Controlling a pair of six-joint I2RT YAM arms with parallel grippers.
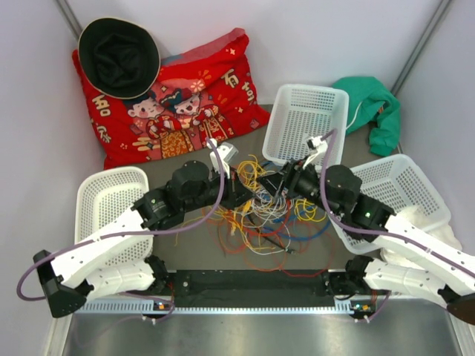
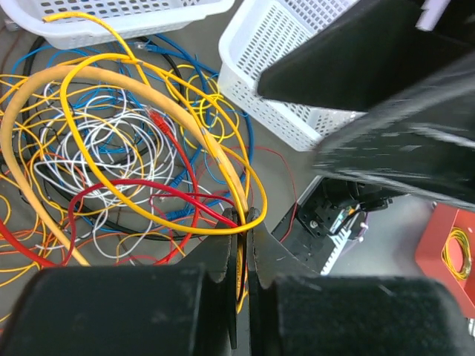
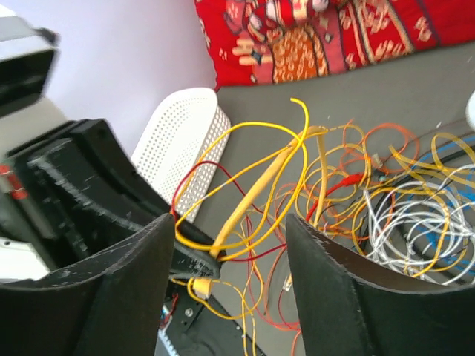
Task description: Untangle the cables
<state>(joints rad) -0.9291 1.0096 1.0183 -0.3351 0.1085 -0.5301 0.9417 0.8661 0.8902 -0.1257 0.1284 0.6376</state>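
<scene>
Now, your left gripper (image 2: 243, 222) is pinched tight on a yellow cable (image 3: 260, 185). Your right gripper (image 3: 228, 230) stands wide, straddling that same strand. Just beyond both sprawl the tangled cables (image 1: 271, 211), with a white basket (image 1: 304, 122) past them.

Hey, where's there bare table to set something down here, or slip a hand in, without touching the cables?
Free: the grey strip between the red cushion and the cables, left of the middle basket; also the patch by the front rail, between the left arm and the tangle. Crowded: the centre, where the cables pile up.
</scene>
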